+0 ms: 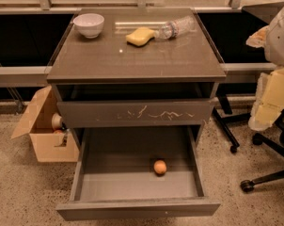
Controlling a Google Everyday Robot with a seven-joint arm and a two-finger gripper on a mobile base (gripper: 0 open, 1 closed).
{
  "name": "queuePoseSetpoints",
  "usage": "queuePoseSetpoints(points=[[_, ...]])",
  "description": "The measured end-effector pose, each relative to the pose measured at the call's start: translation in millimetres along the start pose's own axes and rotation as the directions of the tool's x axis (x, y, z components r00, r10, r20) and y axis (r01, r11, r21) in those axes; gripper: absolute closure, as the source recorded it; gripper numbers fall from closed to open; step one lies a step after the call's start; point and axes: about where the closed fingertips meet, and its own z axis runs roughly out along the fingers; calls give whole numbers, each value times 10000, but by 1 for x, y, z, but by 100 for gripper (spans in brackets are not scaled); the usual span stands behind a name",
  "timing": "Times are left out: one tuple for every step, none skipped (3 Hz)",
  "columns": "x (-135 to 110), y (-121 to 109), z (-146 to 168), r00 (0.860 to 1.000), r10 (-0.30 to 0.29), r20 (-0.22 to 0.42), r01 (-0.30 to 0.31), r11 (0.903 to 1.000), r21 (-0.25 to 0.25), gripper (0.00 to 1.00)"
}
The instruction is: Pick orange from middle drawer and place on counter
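The middle drawer (137, 173) stood pulled well out of the cabinet, presumably so that its inside could be reached from above. It held one thing only, the orange (160, 167), which lay on the smooth grey floor right of the drawer's centre and nearer its front panel than its back, touching no wall. Directly above the middle drawer, the drawer with the white-scratched front (135, 113) stood only slightly out, so it did not overhang the fruit. Higher still above the middle drawer was the worktop (132, 60). At its far left stood a white bowl (89, 24), upright, with nothing to be seen in it. A yellow sponge (140, 36) lay towards the far side, and a clear plastic bottle (177, 27) lay on its side just beside the sponge. The near half looked bare enough to take the orange. Left of the middle drawer, on the floor, a cardboard box (43, 131) lay open with small items inside that could not be identified. The claw (256, 36) appeared to be the pale tip at the right edge, well above and right of the middle drawer. It was well apart from the orange and held nothing visible, though I could not tell whether it was open or closed. The pick looked not yet begun.
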Motion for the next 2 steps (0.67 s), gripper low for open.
queuePoseSetpoints(points=[[-3, 2, 7, 9997, -121, 226, 122, 9999, -34, 0], [-11, 19, 44, 9922, -501, 1146, 553, 9976, -420, 0]])
